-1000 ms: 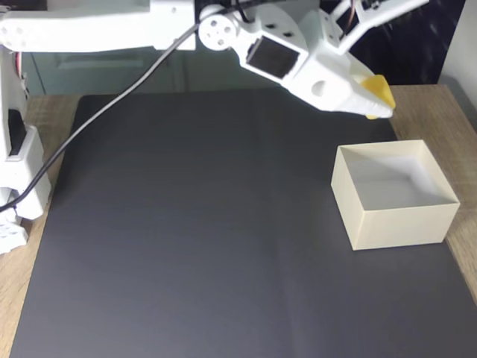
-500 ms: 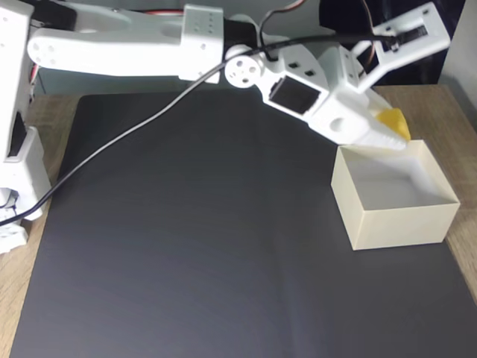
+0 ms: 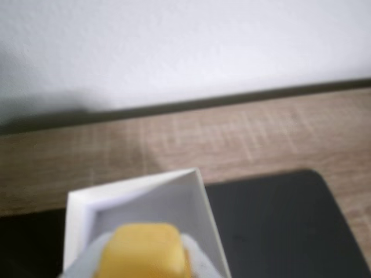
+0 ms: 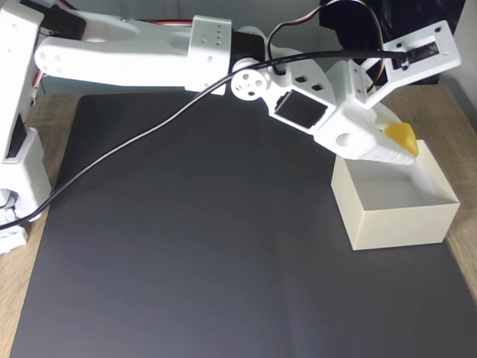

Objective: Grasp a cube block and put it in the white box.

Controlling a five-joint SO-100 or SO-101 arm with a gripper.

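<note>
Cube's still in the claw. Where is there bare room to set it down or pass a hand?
The box floor looks bare, bordered by its four low walls. In the fixed view the black mat is open from the box's left wall to the arm's base. It is crowded at the box's far rim, where the claw holds the cube.

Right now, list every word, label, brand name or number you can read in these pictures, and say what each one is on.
None can be read.
The cube block, held in the gripper, has plain faces.
The white box is blank.
The arm and the black mat carry no print.
</note>
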